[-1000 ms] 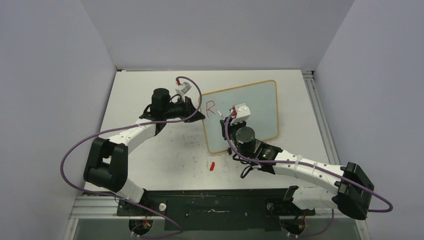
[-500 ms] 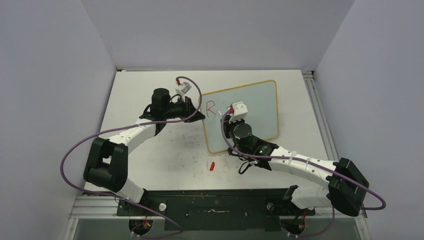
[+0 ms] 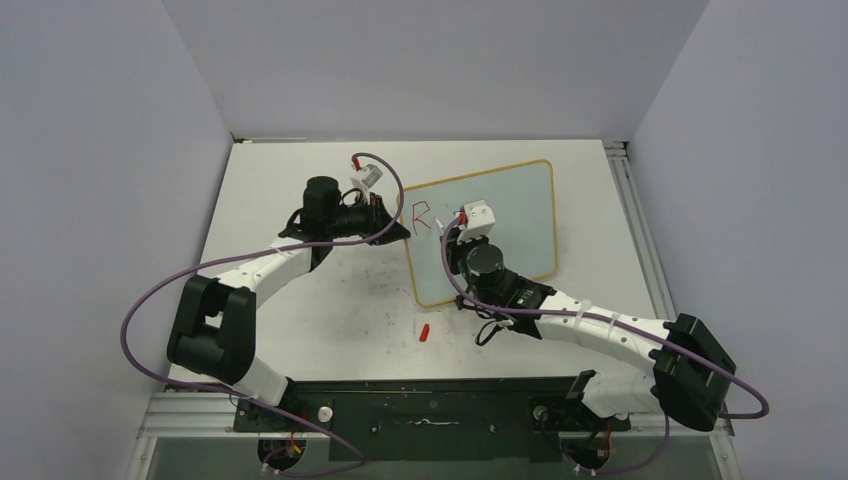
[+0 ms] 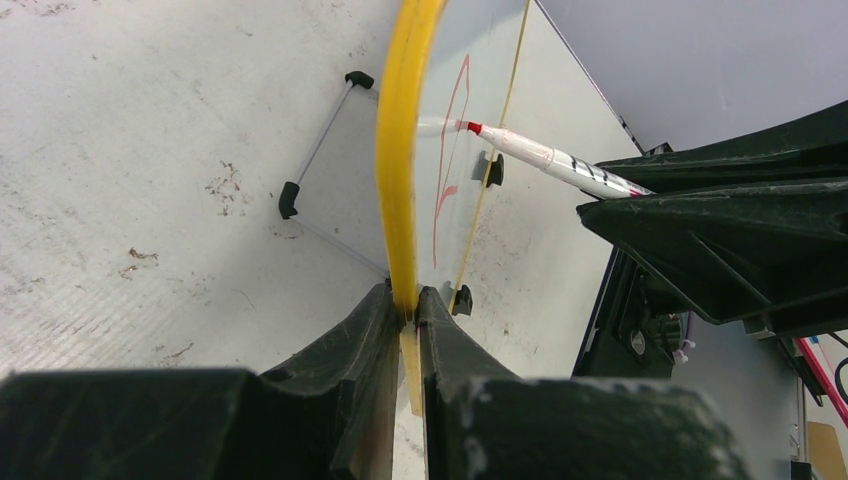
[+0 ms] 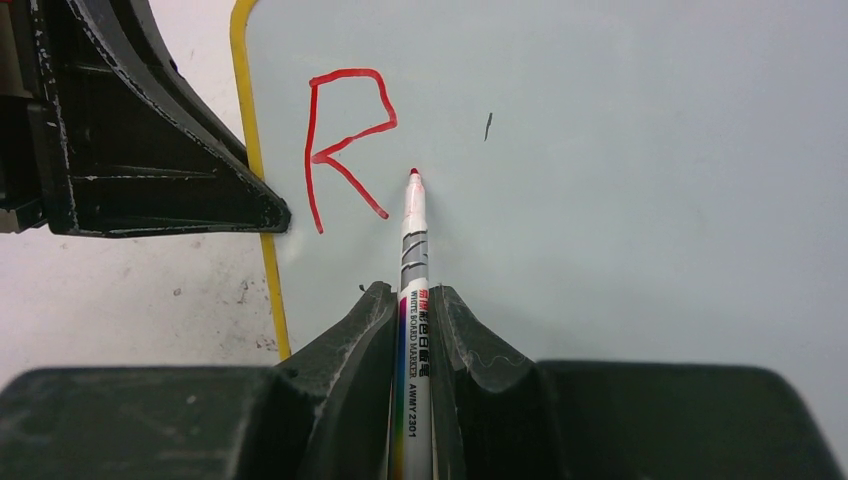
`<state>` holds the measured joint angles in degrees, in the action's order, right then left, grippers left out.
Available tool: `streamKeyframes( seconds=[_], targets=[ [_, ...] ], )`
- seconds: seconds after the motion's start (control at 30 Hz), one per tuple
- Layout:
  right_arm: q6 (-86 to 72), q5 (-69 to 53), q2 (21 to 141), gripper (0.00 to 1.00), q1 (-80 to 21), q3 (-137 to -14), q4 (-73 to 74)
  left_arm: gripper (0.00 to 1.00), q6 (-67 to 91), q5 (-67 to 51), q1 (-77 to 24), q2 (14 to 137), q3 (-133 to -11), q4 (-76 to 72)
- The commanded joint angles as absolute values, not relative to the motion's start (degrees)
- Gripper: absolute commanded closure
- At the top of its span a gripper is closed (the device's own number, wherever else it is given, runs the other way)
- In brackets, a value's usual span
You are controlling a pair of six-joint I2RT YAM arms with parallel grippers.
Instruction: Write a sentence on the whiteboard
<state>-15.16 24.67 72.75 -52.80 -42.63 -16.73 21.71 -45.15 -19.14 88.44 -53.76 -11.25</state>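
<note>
The whiteboard (image 3: 520, 210) stands tilted on the table, with a light-wood frame. It bears one red letter "R" (image 3: 421, 217) at its upper left. My left gripper (image 3: 400, 232) is shut on the board's left frame edge (image 4: 405, 200). My right gripper (image 3: 455, 232) is shut on a white whiteboard marker (image 5: 413, 260). The marker's red tip (image 5: 414, 172) is at the board just right of the "R" (image 5: 345, 140). I cannot tell whether it touches. The marker also shows in the left wrist view (image 4: 540, 158).
A small red marker cap (image 3: 424, 332) lies on the scuffed white tabletop in front of the board. The board's black clip feet (image 4: 288, 200) rest on the table behind it. Grey walls enclose the table on the left, back and right.
My right wrist and the marker have shifted a little left and down, toward the "R". The left arm, the board and the lettering are unchanged.
</note>
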Motion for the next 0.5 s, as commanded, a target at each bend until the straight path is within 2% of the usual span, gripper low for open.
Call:
streamKeyframes(
  seconds=[0.0,0.47],
  targets=[
    [-14.7,26.2,72.8,0.95,-52.0,-45.1,-19.8,1.00,20.5,-45.5,-19.5,86.1,-55.8,-12.0],
    [-15.7,26.3,72.3,0.95,-50.7,-44.1,-18.9,1.00,20.5,-45.5,-19.5,86.1,-55.8,-12.0]
  ],
)
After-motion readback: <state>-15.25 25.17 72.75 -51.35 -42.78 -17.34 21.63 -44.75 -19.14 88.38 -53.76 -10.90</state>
